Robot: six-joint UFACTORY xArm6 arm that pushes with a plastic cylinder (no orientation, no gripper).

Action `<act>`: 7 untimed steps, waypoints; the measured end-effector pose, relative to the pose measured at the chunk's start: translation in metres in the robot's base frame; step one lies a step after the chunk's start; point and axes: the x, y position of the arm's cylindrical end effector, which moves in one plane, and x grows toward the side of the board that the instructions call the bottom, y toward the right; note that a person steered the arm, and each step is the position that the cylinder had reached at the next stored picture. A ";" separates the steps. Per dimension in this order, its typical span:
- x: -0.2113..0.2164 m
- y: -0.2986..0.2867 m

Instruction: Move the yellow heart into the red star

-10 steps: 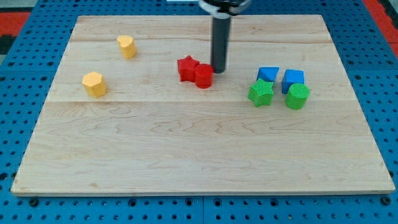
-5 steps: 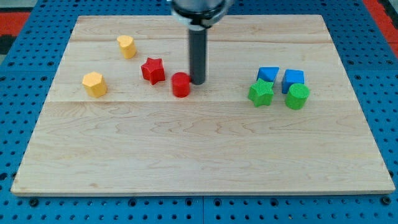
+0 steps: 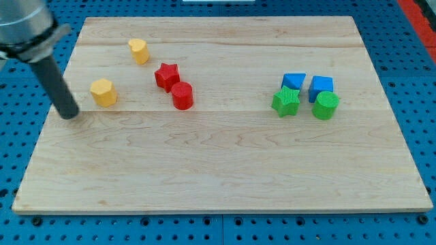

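My tip [image 3: 68, 114] rests on the board [image 3: 218, 177] near the view's left edge, just left of and below the yellow hexagon [image 3: 103, 92]. I have no jaws, only a bare rod. The yellow heart [image 3: 138, 50] sits toward the view's top, well apart from my tip, up and left of the red star [image 3: 166, 75], which touches the red cylinder [image 3: 182, 95]. The heart looks light, hard and likely to slide or spin; I judge a push on its upper-left side best.
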 end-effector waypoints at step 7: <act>-0.152 0.140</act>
